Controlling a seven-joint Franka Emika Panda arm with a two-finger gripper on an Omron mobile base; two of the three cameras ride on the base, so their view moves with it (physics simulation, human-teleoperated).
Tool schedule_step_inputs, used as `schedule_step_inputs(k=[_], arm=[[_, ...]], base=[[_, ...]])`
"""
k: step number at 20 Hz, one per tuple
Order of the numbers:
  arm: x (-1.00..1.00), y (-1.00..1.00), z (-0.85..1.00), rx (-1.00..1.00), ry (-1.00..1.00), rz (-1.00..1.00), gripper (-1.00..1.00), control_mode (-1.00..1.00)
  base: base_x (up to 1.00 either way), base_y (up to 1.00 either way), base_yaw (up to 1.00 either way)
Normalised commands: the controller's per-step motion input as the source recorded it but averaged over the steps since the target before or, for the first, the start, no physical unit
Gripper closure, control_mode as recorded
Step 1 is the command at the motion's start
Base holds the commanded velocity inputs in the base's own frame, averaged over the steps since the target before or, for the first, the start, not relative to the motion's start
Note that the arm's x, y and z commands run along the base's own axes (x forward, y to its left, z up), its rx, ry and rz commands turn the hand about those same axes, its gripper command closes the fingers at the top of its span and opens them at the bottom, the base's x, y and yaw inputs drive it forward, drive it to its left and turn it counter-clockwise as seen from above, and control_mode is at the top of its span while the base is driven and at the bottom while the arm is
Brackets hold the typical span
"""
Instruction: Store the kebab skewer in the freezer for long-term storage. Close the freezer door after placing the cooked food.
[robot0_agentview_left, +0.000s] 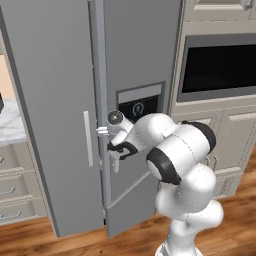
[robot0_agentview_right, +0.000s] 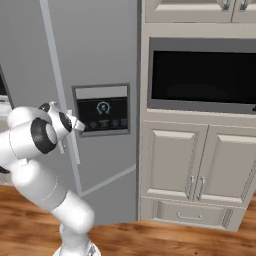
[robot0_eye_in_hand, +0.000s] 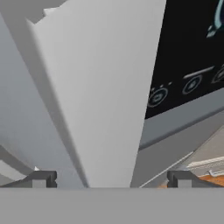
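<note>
The hand (robot0_eye_in_hand: 109, 183), fingers spread, straddles the upright handle (robot0_eye_in_hand: 100, 100) of the freezer door (robot0_agentview_left: 145, 60), apparently without contact.

light: even, bright, soft | shadows: faint | glare: none | sharpness: low-res render, slightly blurry close-up

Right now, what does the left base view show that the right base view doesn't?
Left base view: the plain door with its handle, counter drawers at the far left, and the open end effector at the freezer door's bar handle.
Right base view: the cabinet doors below the oven seen whole, with the bottom drawer under them.
Both: the freezer door with its dispenser, the oven, the arm and the wood floor.
</note>
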Motion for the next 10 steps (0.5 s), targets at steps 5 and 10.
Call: schedule_step_inputs(k=[5,10], arm=[[0.42,-0.07,0.64,0.02,0.22,-0.02,-1.0,-1.0],[0.23,-0.02,0.39,-0.01,0.1,0.0,-1.0,-1.0]], base=[[0.0,0.0,0.0],[0.0,0.0,0.0]])
